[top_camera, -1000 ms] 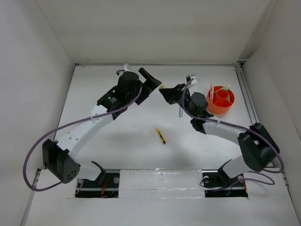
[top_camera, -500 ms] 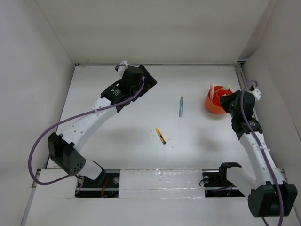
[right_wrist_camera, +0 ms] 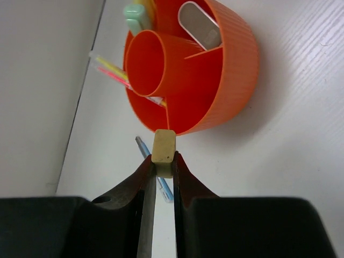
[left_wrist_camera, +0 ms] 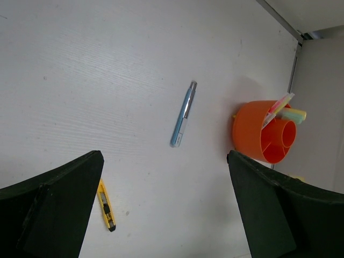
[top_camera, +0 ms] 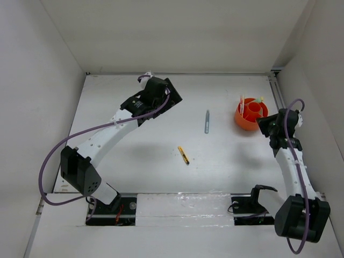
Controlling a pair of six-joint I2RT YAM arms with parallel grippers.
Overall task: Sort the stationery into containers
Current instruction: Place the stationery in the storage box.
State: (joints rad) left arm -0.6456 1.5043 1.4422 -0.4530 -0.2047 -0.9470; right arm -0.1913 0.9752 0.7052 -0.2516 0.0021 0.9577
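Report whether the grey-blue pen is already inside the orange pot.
No, the grey-blue pen lies flat on the table, apart from the orange pot.

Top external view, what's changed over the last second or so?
The right end effector swung from mid-table, close to the left end effector, out right to the orange pot. It grips a tan eraser by the rim. The left arm shifted only slightly, its end effector open. The grey-blue pen, yellow-black utility knife and pot stayed put.
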